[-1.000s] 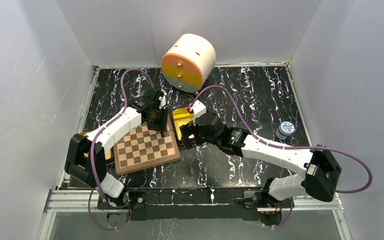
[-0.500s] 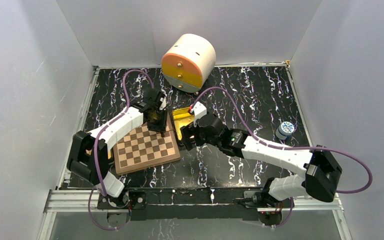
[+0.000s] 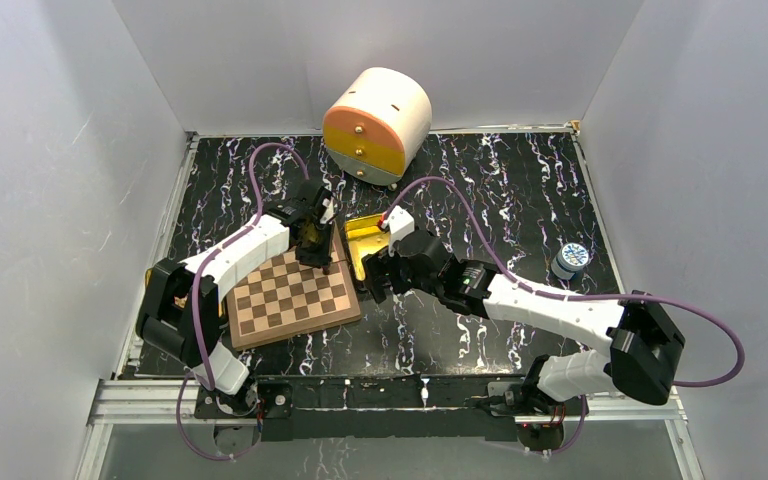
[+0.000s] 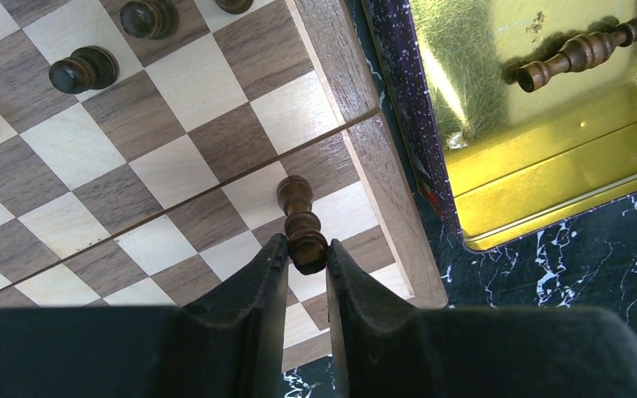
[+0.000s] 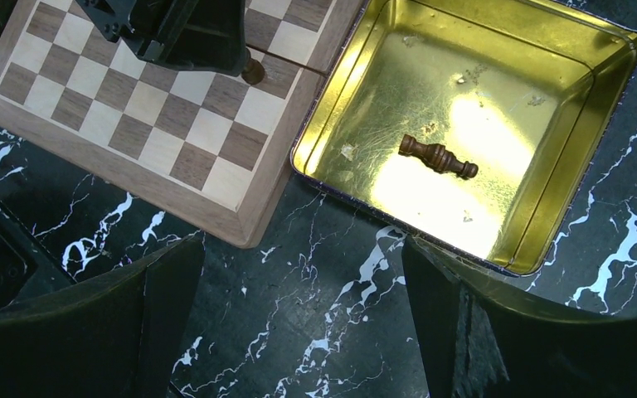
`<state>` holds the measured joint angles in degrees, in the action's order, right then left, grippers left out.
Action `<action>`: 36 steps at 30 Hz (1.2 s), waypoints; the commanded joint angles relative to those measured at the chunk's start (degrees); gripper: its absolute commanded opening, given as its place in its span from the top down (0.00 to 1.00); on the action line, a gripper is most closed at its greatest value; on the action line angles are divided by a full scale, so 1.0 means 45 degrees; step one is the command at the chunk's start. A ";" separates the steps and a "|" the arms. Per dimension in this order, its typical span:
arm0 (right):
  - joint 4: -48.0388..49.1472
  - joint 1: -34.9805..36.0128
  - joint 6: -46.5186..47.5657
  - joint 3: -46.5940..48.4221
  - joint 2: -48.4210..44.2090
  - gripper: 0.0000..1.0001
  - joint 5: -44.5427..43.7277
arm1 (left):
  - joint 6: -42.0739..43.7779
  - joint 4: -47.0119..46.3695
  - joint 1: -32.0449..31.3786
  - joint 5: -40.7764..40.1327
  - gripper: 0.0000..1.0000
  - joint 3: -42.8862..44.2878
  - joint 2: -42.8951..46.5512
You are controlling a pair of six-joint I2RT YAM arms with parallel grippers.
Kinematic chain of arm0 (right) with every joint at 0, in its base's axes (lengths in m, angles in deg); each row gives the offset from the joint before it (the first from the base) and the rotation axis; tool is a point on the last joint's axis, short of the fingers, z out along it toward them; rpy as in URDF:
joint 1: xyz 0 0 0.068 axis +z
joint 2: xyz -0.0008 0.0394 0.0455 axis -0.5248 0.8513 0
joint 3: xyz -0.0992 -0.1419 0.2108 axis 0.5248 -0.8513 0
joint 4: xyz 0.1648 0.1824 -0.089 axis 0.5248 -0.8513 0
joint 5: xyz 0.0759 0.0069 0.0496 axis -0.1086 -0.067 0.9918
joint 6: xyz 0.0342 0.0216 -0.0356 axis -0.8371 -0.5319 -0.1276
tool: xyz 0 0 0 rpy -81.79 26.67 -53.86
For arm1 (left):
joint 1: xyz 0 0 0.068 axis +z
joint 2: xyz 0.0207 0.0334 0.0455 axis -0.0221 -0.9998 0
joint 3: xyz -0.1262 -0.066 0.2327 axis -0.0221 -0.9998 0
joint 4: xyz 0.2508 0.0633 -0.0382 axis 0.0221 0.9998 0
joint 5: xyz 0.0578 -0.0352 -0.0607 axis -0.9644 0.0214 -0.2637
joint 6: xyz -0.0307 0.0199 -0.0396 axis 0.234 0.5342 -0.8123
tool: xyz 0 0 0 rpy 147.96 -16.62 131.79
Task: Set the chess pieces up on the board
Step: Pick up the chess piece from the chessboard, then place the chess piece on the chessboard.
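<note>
**Left gripper [image 4: 305,257] closed on an upright chess piece [image 4: 297,199]; right gripper [image 5: 299,274] spread wide, empty.**

Item: one dark turned piece, standing on the board [image 4: 199,79] on a square close to the border, on the side facing the gold tin [image 4: 547,191]. Its head sits between the two black fingers [image 4: 265,282], which are drawn narrow and touch it on both sides, while stem and base show ahead of the fingertips. More dark pieces [image 4: 83,70] stand apart on squares further along. One further piece [image 5: 435,155] lies on its side on the tin's floor, clear of the walls. The right gripper's fingers stand far apart above the black marbled table [image 5: 315,348], just beside the board's corner and the tin's near wall.
</note>
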<state>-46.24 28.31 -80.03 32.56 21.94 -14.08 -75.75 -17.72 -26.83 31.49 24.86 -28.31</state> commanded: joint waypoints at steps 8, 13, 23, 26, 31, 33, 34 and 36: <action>0.0639 -0.0068 -0.0062 0.0096 -0.0190 0.01 0.0225 | -0.0294 0.1464 -0.0052 -0.0937 0.87 0.1053 0.0840; 0.0571 -0.0078 -0.0042 0.0082 -0.0221 0.01 0.0264 | -0.0190 0.2100 0.0073 -0.1263 0.87 0.1857 0.0940; 0.0493 -0.0076 0.0016 0.0102 -0.0254 0.01 0.0299 | 0.0314 0.2121 0.2693 -0.0034 0.89 0.3256 0.0673; 0.0406 -0.0064 0.0054 0.0159 -0.0209 0.01 0.0352 | 0.0451 0.2187 0.3385 0.0058 0.89 0.3737 0.0294; 0.0244 -0.0080 0.0204 0.0217 -0.0263 0.01 0.0291 | 0.0591 0.2043 0.4151 0.0112 0.88 0.4016 -0.0336; 0.0174 -0.0081 0.0269 0.0219 -0.0299 0.01 0.0216 | 0.0678 0.1949 0.4358 0.0151 0.88 0.4070 -0.0614; 0.0177 -0.0083 0.0287 0.0209 -0.0319 0.01 0.0159 | 0.0697 0.1902 0.4431 0.0201 0.88 0.4077 -0.0738; 0.0178 -0.0069 0.0326 0.0182 -0.0354 0.01 0.0098 | 0.0757 0.1820 0.4499 0.0254 0.88 0.4092 -0.0961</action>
<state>-46.31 28.31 -79.38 32.29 21.94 -12.66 -73.69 -9.76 -7.59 31.36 41.67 -31.18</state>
